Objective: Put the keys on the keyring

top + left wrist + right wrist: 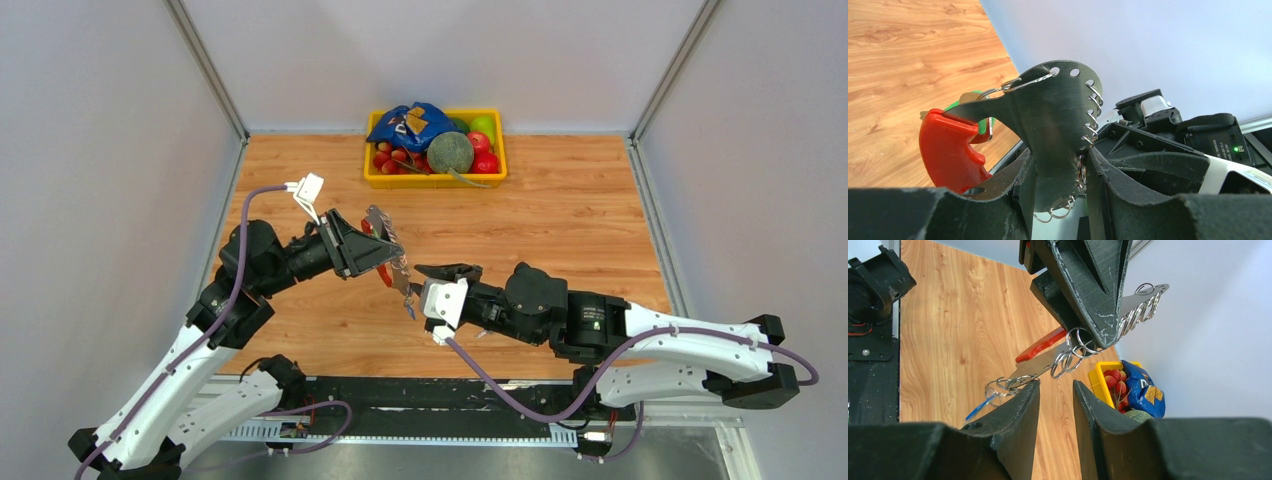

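Partly done, by my reading. One blue key (979,408) hangs from a split ring (998,386) at the low end of the keyring (1048,120), at lower left of the right wrist view. A second key, with a green head, hangs on a ring at left in the left wrist view.

The keyring is held up off the worktop (948,315), centre of the top view. The left tool (1060,172) is clamped on its flat grey strip. The strip is curved and punched with holes, small wire rings line its edge, and a red grip handle runs along its back side.

The right tool (1055,385) stands apart just under the rings, gripping nothing.
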Controlling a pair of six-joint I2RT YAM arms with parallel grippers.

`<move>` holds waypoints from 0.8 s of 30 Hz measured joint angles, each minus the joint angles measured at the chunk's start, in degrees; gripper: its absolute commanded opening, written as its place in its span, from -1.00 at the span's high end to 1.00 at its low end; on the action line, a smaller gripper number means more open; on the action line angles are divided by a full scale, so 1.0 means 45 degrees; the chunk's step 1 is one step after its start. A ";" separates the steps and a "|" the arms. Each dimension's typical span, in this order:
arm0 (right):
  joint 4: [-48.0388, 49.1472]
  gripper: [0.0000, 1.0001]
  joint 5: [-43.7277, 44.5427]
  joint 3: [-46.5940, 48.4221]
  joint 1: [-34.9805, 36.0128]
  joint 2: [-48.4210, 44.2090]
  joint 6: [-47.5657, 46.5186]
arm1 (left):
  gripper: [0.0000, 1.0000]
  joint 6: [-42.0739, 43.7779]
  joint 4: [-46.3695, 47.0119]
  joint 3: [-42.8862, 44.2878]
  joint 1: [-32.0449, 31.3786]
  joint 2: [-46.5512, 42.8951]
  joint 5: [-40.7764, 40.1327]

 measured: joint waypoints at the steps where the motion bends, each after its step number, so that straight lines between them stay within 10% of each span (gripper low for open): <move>1: 0.0049 0.30 0.0092 0.0000 0.0029 0.0049 -0.0015 | 0.99 -0.0005 0.0000 0.0000 0.0000 0.0005 0.0005; 24: 0.0248 0.32 0.1151 0.0000 0.0646 0.0238 -0.0335 | 0.99 0.0005 0.0092 0.0000 0.0005 0.0019 0.0301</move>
